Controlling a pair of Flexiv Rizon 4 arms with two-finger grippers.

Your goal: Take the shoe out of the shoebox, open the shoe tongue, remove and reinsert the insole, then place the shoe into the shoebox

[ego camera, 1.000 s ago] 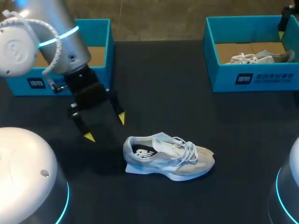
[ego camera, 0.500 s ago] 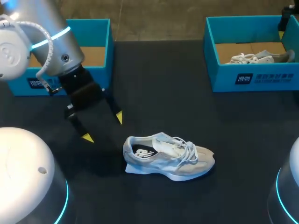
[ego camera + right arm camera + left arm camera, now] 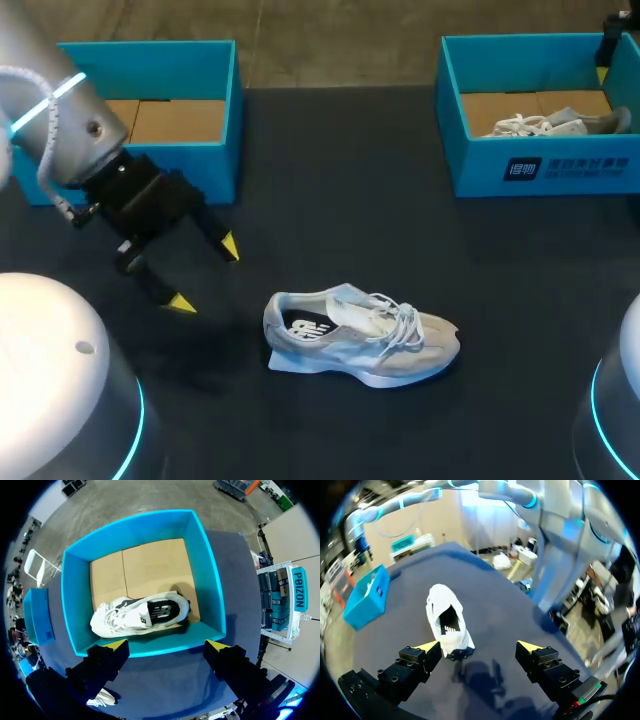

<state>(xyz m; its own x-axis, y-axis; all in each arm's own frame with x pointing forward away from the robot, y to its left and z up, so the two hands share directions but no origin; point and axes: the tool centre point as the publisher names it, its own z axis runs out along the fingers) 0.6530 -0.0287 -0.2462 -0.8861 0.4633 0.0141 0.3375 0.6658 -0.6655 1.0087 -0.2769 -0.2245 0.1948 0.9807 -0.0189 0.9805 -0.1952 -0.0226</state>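
Attention is owed to the way the shoe (image 3: pixel 360 335) lies from the left tool (image 3: pixel 204 275). That tool is seen spread wide, with nothing held between its fingers (image 3: pixel 417 662). The shoe is stood on its sole on the dark surface (image 3: pixel 340 190), outside both boxes. It lies ahead of the left tool, a little toward one finger's side, near but not touched.

Its long axis is run away from the tool. The heel and open collar are turned toward the tool and the toe is pointed away, so the axis is crossed roughly at right angles by the line from one finger to the other. An insole (image 3: pixel 303 325) is seen inside the collar; whether its removal and refitting are done cannot be told.

The right tool (image 3: pixel 166 645) is likewise spread wide and empty. It is hung above the right shoebox (image 3: pixel 145 525), where a second shoe (image 3: pixel 140 615) is laid beneath it, well apart from the loose shoe. The left arm is therefore judged the nearer for the coming grasp, and the heel the nearest end. The left shoebox (image 3: pixel 225 150) is found behind the left tool, on the side away from the shoe.
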